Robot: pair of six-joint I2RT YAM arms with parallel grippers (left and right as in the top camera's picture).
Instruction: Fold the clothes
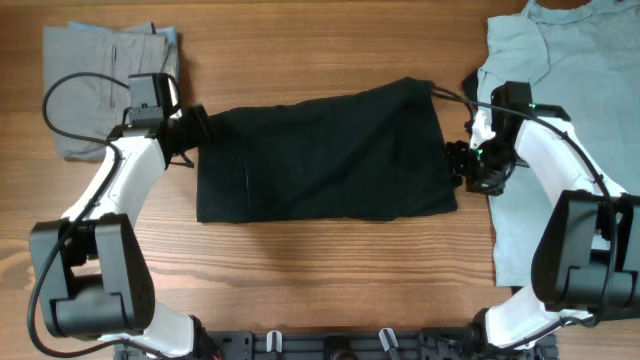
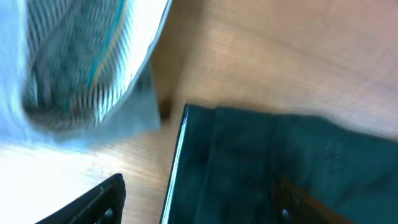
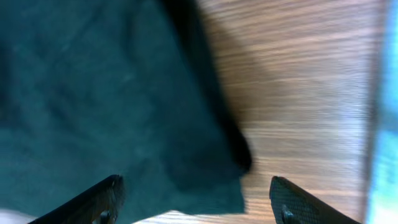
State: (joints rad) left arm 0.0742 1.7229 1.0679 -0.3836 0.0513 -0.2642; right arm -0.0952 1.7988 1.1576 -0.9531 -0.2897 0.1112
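A wooden table (image 1: 330, 270) is seen from above, with a black garment (image 1: 325, 155) lying flat across its middle in a rough rectangle. Its top right corner bunches up slightly.

The left gripper (image 1: 195, 128) sits at the garment's upper left edge. In the left wrist view its two fingers (image 2: 93, 202) stand wide apart at the bottom of the frame, cut off by the edge, pinching nothing. The garment's straight side edge runs between them. This view is blurred.

The right gripper (image 1: 458, 160) sits at the garment's right edge, near the lower corner. In the right wrist view its fingers (image 3: 301, 202) are likewise spread wide, only their tips showing. The garment's corner lies below and between them on bare wood. Whether either gripper touches the cloth cannot be told.

A folded grey garment (image 1: 105, 85) lies at the table's top left corner, partly hidden by the left arm and its cable. A pale blue shirt (image 1: 540, 60) lies along the right side, cut off by the frame and partly covered by the right arm.
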